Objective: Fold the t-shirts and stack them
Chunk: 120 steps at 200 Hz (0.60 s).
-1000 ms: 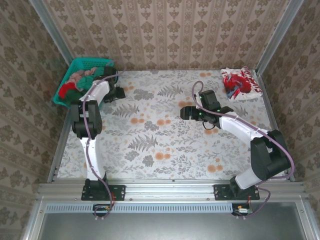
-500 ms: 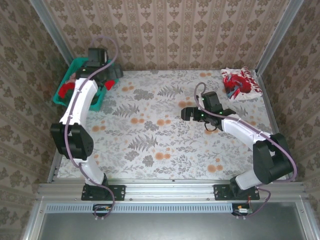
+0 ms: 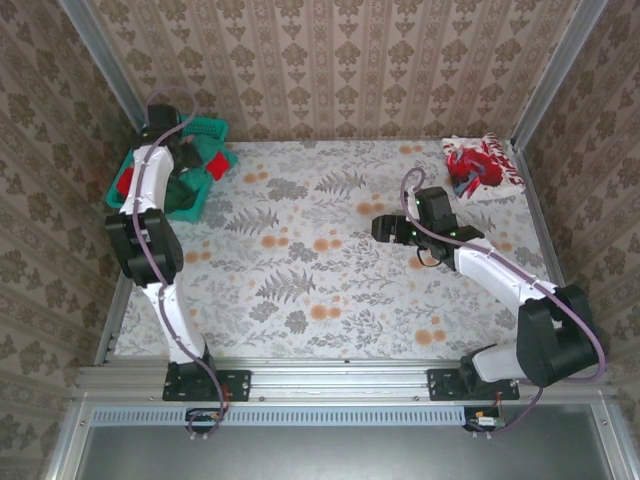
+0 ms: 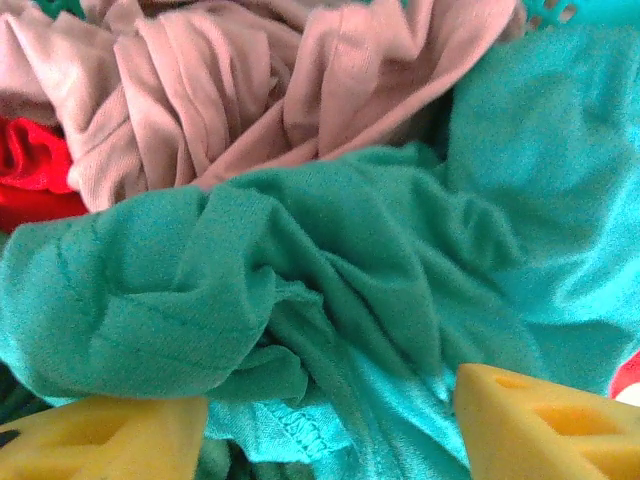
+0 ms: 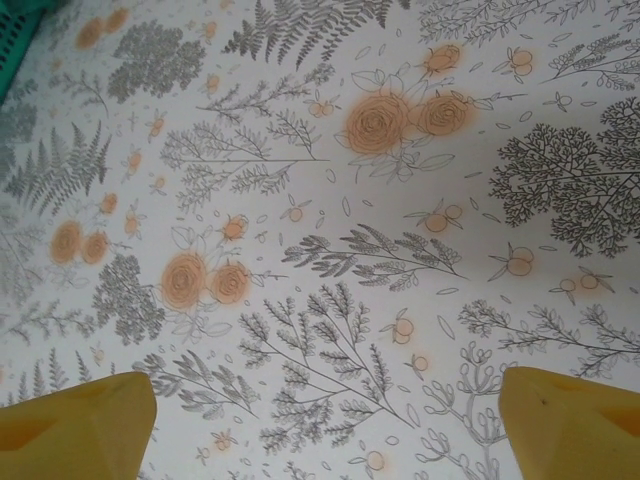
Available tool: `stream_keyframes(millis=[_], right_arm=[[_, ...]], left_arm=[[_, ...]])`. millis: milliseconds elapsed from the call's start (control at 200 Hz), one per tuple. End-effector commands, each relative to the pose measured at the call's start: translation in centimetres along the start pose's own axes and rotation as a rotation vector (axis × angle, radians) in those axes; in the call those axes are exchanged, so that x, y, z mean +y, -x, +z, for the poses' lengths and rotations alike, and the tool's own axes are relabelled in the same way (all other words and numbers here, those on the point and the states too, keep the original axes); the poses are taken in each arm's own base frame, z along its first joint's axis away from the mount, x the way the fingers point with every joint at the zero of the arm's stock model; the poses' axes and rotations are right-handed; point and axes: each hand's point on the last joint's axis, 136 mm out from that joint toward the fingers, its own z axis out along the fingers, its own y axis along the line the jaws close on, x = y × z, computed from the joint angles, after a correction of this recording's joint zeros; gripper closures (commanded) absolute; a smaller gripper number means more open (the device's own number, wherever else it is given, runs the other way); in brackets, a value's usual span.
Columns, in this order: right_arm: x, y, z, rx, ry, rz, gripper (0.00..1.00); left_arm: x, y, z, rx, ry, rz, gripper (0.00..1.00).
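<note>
I'm holding the released left end effector over the teal-green t-shirt in the basket, aiming to pinch one fold.

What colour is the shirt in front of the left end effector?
The shirt is teal-green, clearest in the left wrist view.

We note teal mesh basket at far left corner of table, close against wall. Its perforated rim shows at top right of left wrist view.

We see tabletop covered in pale print: grey ferns, orange flowers.

Beige patterned wallpaper lines three sides. Metal posts rise at far corners. Aluminium rail runs along near edge, grey panel below it.
</note>
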Motion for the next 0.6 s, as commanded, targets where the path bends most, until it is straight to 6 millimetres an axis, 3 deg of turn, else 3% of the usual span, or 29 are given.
stream_keyframes(millis=[0, 160, 205, 335, 375, 450, 540, 595], right_arm=[[0.9, -0.1, -0.2, -0.011, 0.053, -0.006, 0.12], [0.9, -0.3, -0.1, -0.005, 0.059, -0.006, 0.12], [0.9, -0.3, -0.1, -0.004, 0.056, -0.008, 0.13], [1.1, -0.3, 0.0, 0.002, 0.066, -0.006, 0.13], [1.1, -0.3, 0.0, 0.004, 0.069, -0.005, 0.13], [1.0, -0.4, 0.1, 0.007, 0.068, 0.0, 0.13], [1.1, -0.5, 0.2, 0.008, 0.074, 0.004, 0.13], [1.2, -0.5, 0.2, 0.009, 0.079, 0.006, 0.13]], left_arm=[[-0.3, 1.6, 0.0, -0.016, -0.021, -0.052, 0.43], [-0.2, 0.5, 1.4, 0.051, 0.018, -0.027, 0.6], [-0.3, 0.6, 1.1, 0.05, 0.006, -0.024, 0.69], [-1.0, 1.9, -1.4, 0.011, -0.026, -0.009, 0.76], [-0.8, 2.3, -2.3, -0.002, -0.014, -0.009, 0.69], [0.1, 2.6, -3.6, -0.009, 0.029, -0.016, 0.4], [1.0, 2.3, -3.5, 0.003, 0.058, -0.018, 0.24], [1.1, 1.7, -2.3, 0.04, 0.033, -0.022, 0.22]])
